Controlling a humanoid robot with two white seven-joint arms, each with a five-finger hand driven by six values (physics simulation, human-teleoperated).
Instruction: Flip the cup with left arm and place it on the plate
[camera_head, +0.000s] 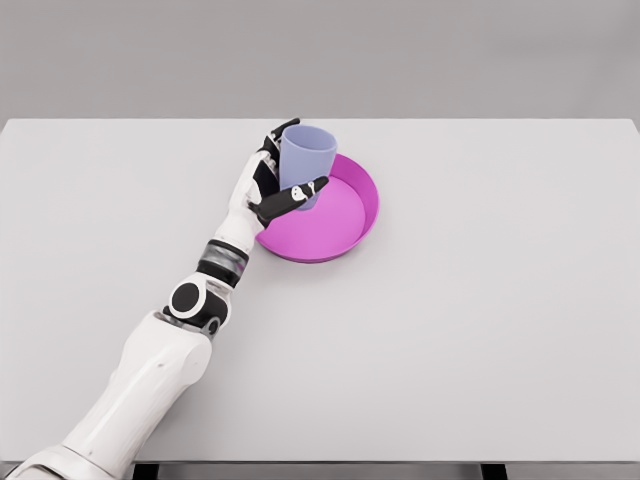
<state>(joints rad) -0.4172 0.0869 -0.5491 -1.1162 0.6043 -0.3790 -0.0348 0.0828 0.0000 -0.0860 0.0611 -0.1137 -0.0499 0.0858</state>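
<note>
Left hand (268, 185) has its fingers wrapped round the lavender cup (305, 160), which is held upright, mouth up, over the back-left part of the magenta plate (345, 225) on the grey desk (480, 300).

White left arm (150, 375), black elbow joint, grey wrist band — black-and-white robot hand (268, 185)

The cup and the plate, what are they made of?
The cup looks like matte plastic: an even lavender with no shine. The plate looks like plastic too: plain magenta with a soft sheen. It's a simulator's render, so that's only a guess.
</note>
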